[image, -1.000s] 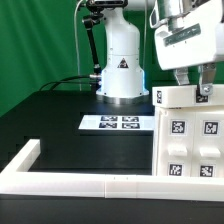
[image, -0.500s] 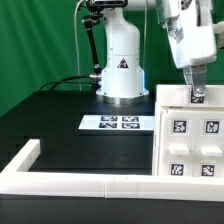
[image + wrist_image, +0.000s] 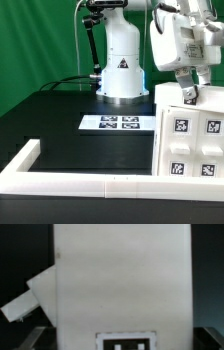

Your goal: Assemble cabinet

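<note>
Cabinet point(image 3: 190, 140): white panelled box, four black-and-white tags on its front, standing at the worktop's point(image 3: 50, 120) near corner on the exterior view's right, against the white border rail point(image 3: 90, 182).

Claw point(image 3: 188, 94): poised at the cabinet's top rear edge; clenched on something.

Marker board point(image 3: 117, 123): flat, mid-worktop, before the arm's base.

Wrist view: white cabinet panel point(image 3: 120, 280), one tag partly visible.

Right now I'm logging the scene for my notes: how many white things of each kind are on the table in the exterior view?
Cabinet: 1
Marker board: 1
Border rail: 1
Robot base: 1
Total: 4
</note>
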### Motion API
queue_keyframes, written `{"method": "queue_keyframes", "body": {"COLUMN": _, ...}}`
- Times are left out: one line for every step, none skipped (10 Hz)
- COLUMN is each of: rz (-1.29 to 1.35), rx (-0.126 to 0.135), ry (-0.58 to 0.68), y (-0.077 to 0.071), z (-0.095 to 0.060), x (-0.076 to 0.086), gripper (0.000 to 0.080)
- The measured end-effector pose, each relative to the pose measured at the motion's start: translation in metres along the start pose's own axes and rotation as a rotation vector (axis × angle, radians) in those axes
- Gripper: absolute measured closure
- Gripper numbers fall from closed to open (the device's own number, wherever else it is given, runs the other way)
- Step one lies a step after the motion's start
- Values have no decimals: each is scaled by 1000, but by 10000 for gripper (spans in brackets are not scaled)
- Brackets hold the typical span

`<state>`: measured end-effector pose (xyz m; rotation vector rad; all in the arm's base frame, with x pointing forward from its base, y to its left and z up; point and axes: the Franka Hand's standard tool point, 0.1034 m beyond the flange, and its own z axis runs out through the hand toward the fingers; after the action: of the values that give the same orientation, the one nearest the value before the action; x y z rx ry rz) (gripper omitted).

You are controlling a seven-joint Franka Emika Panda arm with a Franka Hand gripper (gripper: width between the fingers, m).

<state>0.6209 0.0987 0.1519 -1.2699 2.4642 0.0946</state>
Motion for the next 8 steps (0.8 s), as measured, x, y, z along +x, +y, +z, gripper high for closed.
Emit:
{"method": "queue_keyframes", "body": {"rz": -2, "rx": -1, "ry": -2, "y": 1, "z": 0, "x": 0, "gripper": 226}}
{"method": "queue_keyframes", "body": {"rz": -28, "rx": -4, "ry": -3, "y": 1, "z": 0, "x": -1, "gripper": 94}}
{"method": "queue_keyframes", "body": {"rz": -40, "rx": -4, "ry": -9, "y": 1, "z": -3, "x": -1, "gripper": 94}}
{"method": "queue_keyframes", "body": {"rz": -34, "rx": -3, "ry": -17, "y": 2, "z": -5, "x": -1, "gripper": 29}}
{"method": "queue_keyframes", "body": {"rz": -25, "rx": -4, "ry": -28, "y": 6, "z": -11, "x": -3, "gripper": 6}}
{"method": "queue_keyframes", "body": {"rz": -31, "rx": -2, "ry": -35, "y": 7, "z": -15, "x": -4, "gripper": 6}}
{"method": "queue_keyframes", "body": {"rz": -28, "rx": 2, "ry": -46, "y": 7, "z": -21, "x": -7, "gripper": 1}}
{"method": "queue_keyframes", "body": {"rz": -30, "rx": 7, "ry": -53, "y": 6, "z": -25, "x": -8, "gripper": 2}}
